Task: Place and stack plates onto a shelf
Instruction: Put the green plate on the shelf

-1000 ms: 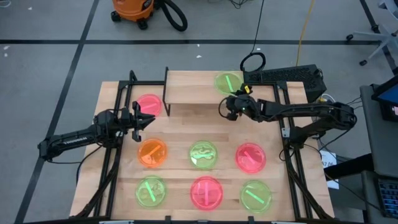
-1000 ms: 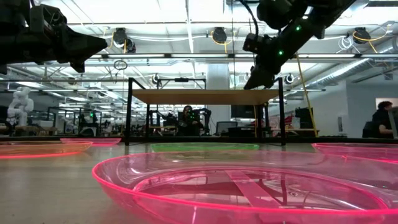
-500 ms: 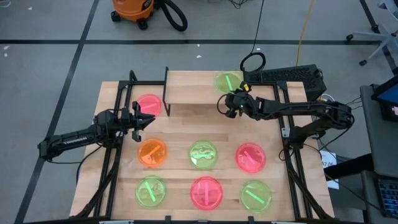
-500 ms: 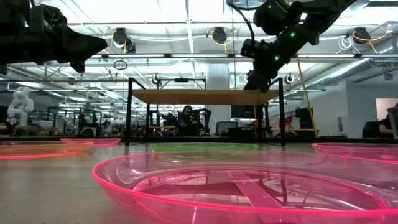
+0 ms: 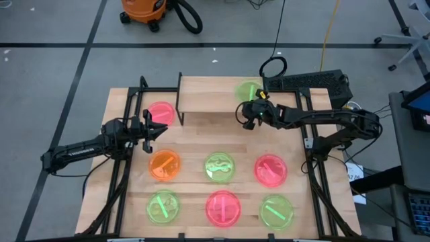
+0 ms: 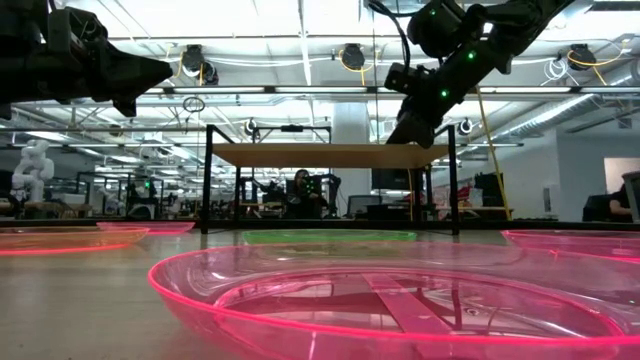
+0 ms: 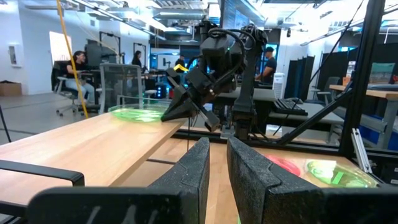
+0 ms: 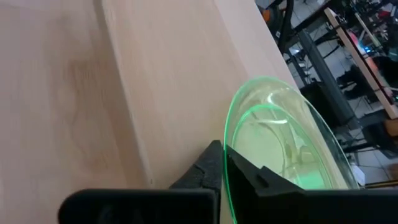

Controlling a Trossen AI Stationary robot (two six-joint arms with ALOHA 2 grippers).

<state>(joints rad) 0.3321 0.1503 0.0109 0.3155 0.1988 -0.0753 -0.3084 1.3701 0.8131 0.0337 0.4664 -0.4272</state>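
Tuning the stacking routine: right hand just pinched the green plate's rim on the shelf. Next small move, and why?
Probably nudge the green plate further onto the shelf, then release. The right hand is shut on its near rim, at the shelf's right end; seven plates wait on the table.

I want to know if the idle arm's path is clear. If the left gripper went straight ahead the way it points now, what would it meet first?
Probably the right gripper, which sits directly ahead of the left gripper at the shelf edge, shut on the green plate. Depth is hard to judge.
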